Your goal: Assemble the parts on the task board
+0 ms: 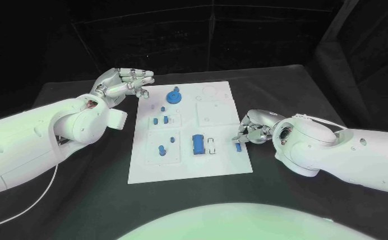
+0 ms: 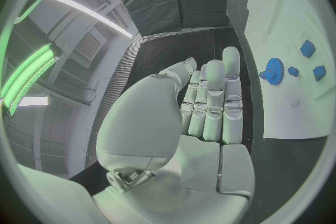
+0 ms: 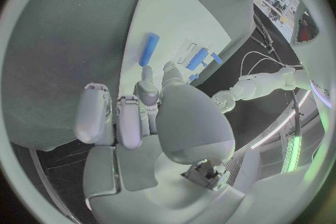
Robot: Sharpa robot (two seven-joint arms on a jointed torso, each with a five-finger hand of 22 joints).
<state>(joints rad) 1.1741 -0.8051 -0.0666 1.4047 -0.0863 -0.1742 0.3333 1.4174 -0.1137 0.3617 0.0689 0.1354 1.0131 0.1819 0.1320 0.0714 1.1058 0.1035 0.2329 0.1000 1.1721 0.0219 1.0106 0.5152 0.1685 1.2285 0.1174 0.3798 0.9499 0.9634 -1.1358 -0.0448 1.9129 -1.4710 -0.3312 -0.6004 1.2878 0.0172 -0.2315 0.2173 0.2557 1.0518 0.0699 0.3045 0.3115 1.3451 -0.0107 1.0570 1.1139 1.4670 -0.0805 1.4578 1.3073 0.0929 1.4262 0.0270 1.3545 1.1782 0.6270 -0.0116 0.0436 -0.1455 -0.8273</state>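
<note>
The white task board [image 1: 220, 164] lies mid-table. On it are a blue gear [image 1: 175, 94], several small blue parts [image 1: 160, 120] and a larger blue block [image 1: 198, 143]. My left hand [image 1: 125, 86] hovers off the board's far left corner with nothing in it; its fingers [image 2: 213, 98] lie straight side by side, and the gear [image 2: 274, 71] sits beyond them. My right hand [image 1: 254, 128] is bent down over the board's right edge. Its fingertips [image 3: 148, 79] are at the end of a slim blue part [image 1: 239, 146] [image 3: 148, 49] that lies flat on the board. I cannot tell whether they touch it.
Black table [image 1: 81, 195] surrounds the board, with bare room at the front and on both sides. A thin white cable [image 1: 36, 198] trails near my left arm. Empty white recesses [image 1: 212, 108] mark the board's far right part.
</note>
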